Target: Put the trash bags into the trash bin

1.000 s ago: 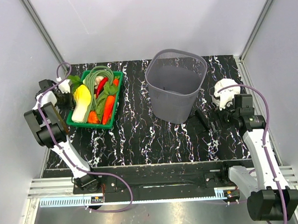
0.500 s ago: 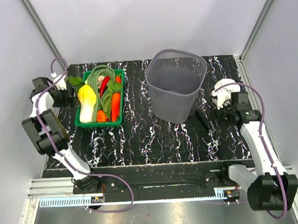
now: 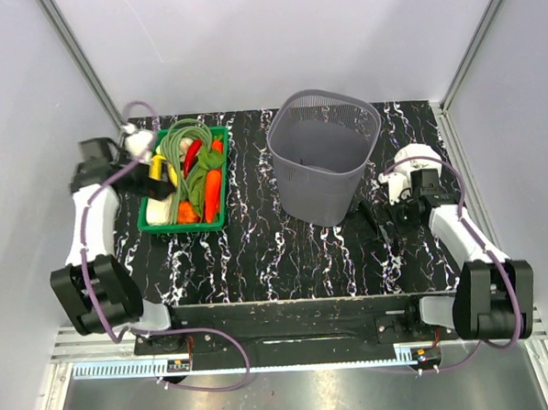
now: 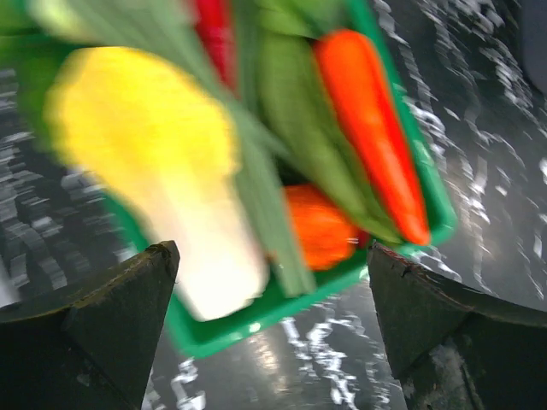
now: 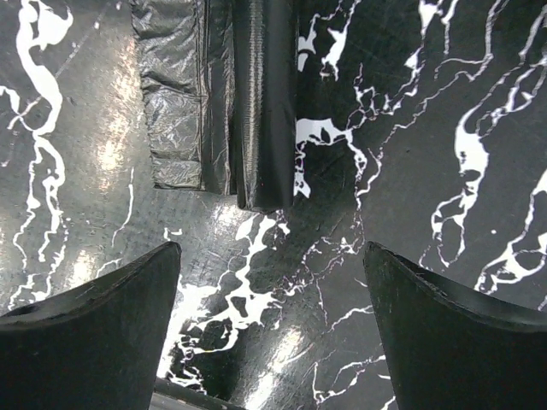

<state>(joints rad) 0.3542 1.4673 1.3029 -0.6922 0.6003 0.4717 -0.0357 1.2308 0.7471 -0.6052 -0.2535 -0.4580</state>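
- The right hand (image 5: 269,256), spread and empty, hangs over the bench (image 5: 427,128). The flat, folded trash bags (image 5: 222,102) lie at its 9 o'clock, and the slick film could slip a shallow pinch.
- The trash bin (image 3: 324,195) stands at the bags' 11 o'clock.
- The left hand (image 4: 272,256), spread and empty, hovers over the crate (image 4: 256,314).

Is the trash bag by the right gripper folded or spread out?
Folded: the trash bag lies as a narrow, creased flat stack on the table.
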